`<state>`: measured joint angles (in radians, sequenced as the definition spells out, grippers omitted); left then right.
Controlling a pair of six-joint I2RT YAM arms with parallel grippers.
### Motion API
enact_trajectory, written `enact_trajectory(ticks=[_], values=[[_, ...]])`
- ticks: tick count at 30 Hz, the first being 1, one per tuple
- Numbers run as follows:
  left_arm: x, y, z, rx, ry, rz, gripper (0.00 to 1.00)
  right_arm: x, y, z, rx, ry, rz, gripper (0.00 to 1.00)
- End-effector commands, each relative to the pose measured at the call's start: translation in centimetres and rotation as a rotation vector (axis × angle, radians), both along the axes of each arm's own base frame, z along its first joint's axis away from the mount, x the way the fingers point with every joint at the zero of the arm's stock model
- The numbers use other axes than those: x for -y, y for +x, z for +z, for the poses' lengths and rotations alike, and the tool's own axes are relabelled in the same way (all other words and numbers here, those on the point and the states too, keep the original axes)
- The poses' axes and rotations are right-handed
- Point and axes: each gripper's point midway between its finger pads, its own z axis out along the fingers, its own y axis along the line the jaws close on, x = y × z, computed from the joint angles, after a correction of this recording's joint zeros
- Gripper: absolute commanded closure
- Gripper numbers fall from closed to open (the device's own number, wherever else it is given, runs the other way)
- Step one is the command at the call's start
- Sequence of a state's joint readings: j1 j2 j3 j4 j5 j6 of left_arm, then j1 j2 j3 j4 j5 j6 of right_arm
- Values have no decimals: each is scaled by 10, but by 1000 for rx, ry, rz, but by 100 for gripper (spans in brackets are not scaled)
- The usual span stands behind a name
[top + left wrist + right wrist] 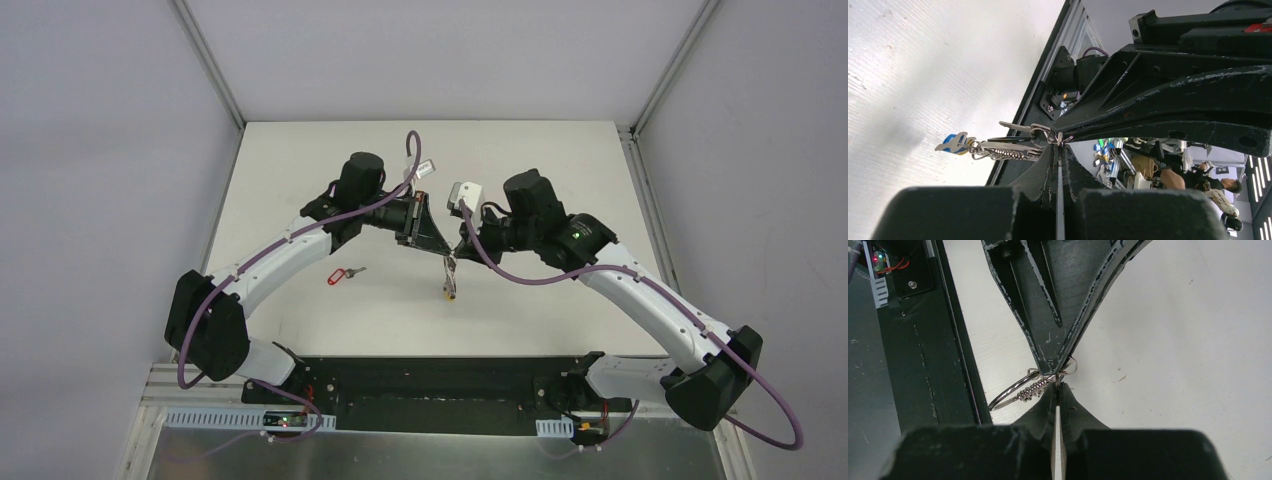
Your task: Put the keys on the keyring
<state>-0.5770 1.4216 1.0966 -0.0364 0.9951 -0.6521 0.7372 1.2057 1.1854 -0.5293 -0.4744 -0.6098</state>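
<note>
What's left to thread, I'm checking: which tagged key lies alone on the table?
The red-tagged key; the blue tag and yellow tag hang from the held keyring.

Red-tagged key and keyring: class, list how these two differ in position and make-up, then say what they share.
The red-tagged key lies on the table; the keyring hangs in the air, pinched between the left pincer and right pincer. The red-tagged key is single; the keyring carries several keys, a blue tag and a yellow tag. Both are silver metal.
</note>
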Motion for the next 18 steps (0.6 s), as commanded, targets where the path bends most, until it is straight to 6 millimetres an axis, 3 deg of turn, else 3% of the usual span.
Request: enact_trajectory(ticks=[1, 18], values=[[7, -15, 6, 17, -20, -73, 100, -21, 10, 52, 110, 144, 30, 100], [8, -18, 9, 26, -27, -91, 100, -24, 13, 48, 91, 145, 25, 100]])
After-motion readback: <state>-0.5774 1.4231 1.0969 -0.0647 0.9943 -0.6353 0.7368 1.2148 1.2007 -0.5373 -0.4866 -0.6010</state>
